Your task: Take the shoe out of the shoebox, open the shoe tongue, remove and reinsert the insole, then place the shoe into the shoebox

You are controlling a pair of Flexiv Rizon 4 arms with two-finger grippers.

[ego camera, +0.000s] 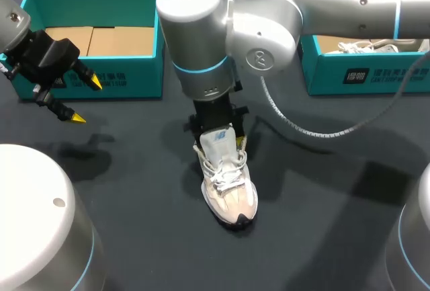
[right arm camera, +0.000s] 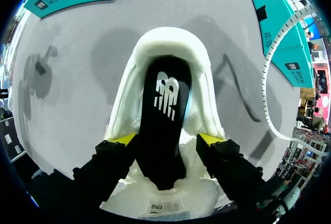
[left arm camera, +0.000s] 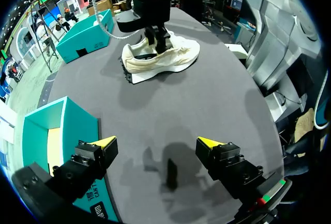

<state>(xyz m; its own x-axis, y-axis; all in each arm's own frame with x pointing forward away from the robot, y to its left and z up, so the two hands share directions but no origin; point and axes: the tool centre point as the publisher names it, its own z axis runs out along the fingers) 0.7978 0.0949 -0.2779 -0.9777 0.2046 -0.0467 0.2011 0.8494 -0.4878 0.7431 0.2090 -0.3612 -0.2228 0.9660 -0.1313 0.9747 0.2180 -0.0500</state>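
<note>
Overhead, finding the shoe [ego camera: 228, 193] lying out on the worktop [ego camera: 134, 170], long axis running from the heel, farther from the robot, to the toe, nearer it; right hand [ego camera: 216, 124] hanging right over the heel end.

From the left wrist, seeing the left hand [left arm camera: 156, 142] gaping, holding nothing, beside a shoebox [left arm camera: 77, 125] and well apart from the shoe.

From the right wrist, looking straight down onto the insole [right arm camera: 164, 105] inside the shoe, directly under that hand; not managing to tell whether clamped or loose. Judging the right hand far the nearer.

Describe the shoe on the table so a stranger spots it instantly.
Find the dark table with a teal left box and right box at its far edge. Between them, under the right gripper, stands the shoe: cream, white-laced, the only one outside a box.
</note>
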